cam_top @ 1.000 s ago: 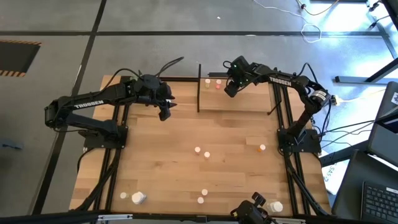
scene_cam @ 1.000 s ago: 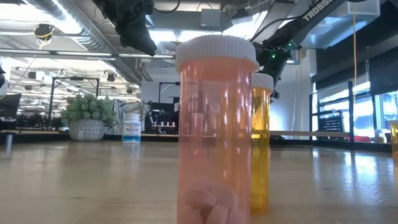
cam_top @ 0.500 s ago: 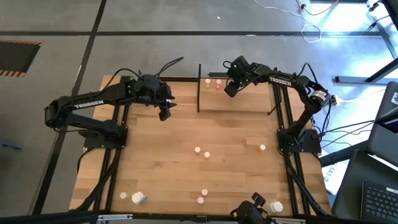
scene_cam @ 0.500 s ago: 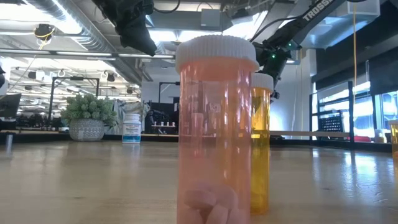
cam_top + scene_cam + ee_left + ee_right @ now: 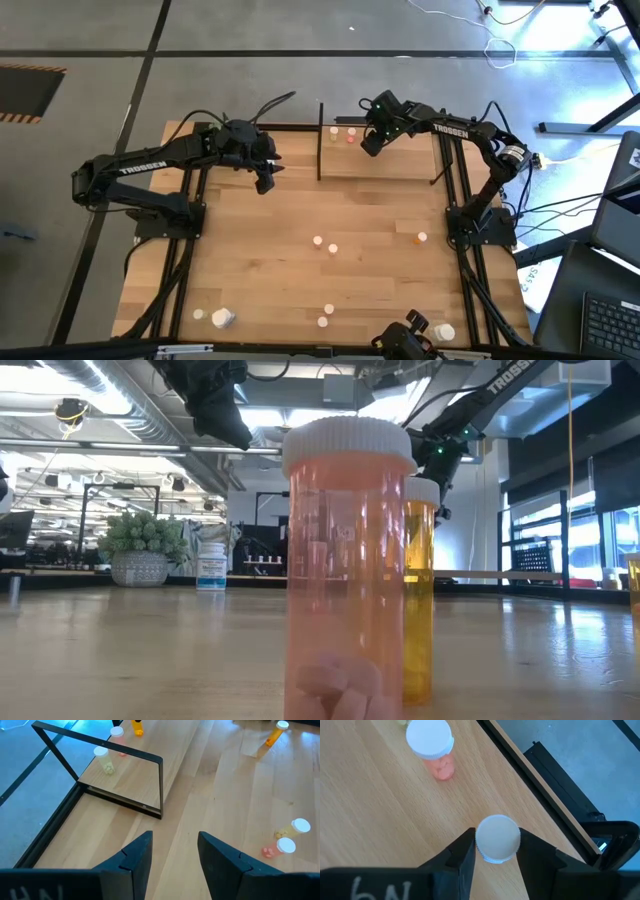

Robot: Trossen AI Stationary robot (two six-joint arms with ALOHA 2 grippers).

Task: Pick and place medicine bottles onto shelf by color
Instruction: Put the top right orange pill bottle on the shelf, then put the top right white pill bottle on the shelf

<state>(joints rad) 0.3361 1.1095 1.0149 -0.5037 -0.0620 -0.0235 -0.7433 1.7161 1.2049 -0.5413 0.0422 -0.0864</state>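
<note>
My right gripper (image 5: 368,147) hangs over the far part of the shelf (image 5: 385,160), shut on a white-capped medicine bottle (image 5: 497,839). In the left wrist view this bottle (image 5: 136,727) shows an orange body. On the shelf board next to it stand a pink bottle (image 5: 431,742) and a pale yellowish one (image 5: 101,757). My left gripper (image 5: 265,185) hovers open above the table just left of the shelf, its fingers (image 5: 140,852) with nothing between them. More bottles are scattered over the table, among them a pair (image 5: 325,244) at mid-table. My right gripper pinches the bottle at its white cap (image 5: 485,851), one finger on each side of the rim. The fingers come from above, slanting down. The cap hides the body below, so I cannot tell in this view whether the bottle's base stands on the shelf board.
An orange bottle (image 5: 418,238) lies toward the right edge. Others sit near the front edge (image 5: 325,316), with larger white ones (image 5: 222,318) at the front corners. A pink bottle (image 5: 348,560) stands close to the low camera. The shelf's black uprights (image 5: 320,140) rise at its ends.
</note>
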